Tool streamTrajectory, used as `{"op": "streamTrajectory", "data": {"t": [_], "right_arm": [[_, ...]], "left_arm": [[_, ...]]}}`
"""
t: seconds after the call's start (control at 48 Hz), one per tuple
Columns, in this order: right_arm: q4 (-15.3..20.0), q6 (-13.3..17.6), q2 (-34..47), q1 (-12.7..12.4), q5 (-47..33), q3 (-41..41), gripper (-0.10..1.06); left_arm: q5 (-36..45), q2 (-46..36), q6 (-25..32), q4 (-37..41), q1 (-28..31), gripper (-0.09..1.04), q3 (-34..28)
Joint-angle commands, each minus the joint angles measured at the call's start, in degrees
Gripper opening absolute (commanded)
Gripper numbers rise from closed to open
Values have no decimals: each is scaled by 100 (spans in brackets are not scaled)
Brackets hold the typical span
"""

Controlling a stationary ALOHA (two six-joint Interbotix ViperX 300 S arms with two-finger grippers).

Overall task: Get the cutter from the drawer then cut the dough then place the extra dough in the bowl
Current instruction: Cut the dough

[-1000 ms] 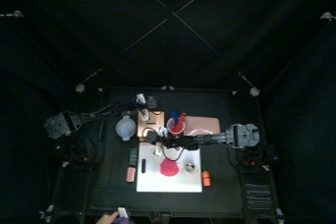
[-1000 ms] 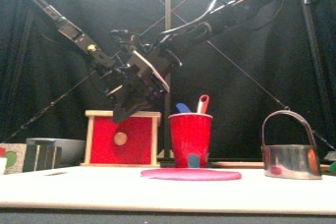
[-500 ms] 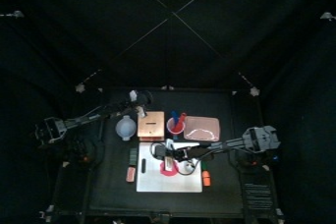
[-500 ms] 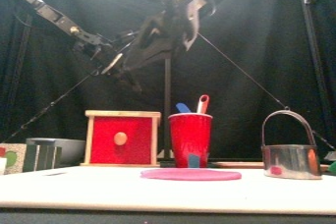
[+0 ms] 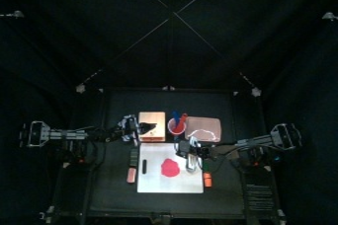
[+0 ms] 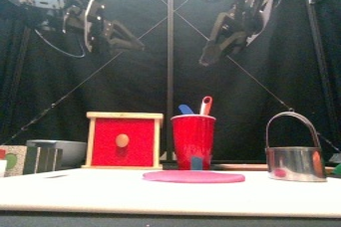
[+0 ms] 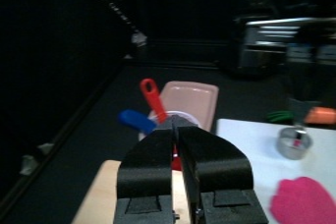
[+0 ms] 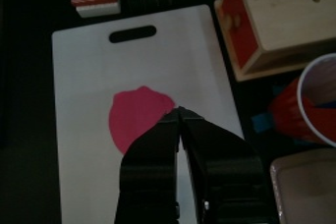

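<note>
We note the round metal cutter with a wire handle point(image 6: 296, 156) standing upright on the white cutting board point(image 5: 148, 180), near its right edge and out of the box. The flat red dough disc point(image 6: 194, 177) lies whole at the board's middle, apart from the cutter.

Behind the board stand the pale wooden box with a red drawer front point(image 6: 124, 139), the red cup holding a blue and a red toy knife point(image 6: 193, 139), and the flat pink tray point(image 5: 205, 125). The blue-grey bowl point(image 6: 56, 153) sits left of the box.

Left gripper point(image 7: 179, 132): jaws together, empty, over the box. Right gripper point(image 8: 178, 115): jaws together, empty, over the board. Both hang high above the table point(image 5: 106, 185).
</note>
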Motion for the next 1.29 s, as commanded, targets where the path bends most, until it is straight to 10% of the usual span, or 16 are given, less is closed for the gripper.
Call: {"op": "streamTrajectory", "data": {"t": [0.021, 0.312, 0.75, 1.292], "right_arm": [[-53, 0, -264, 53, -308, 149, 20], [149, 53, -580, 158, -659, 738, 28], [1547, 53, -659, 325, 1107, 448, 86], [1854, 35, -193, 483, 1600, 308, 87]], "left_arm": [[-694, -44, 26, -9, -527, 39, 141], [-1951, 316, -9, 70, -1433, 40, 747], [-1960, 1477, -343, -114, -1723, 40, 369], [-2013, 1723, -519, -255, -1723, 40, 281]]}}
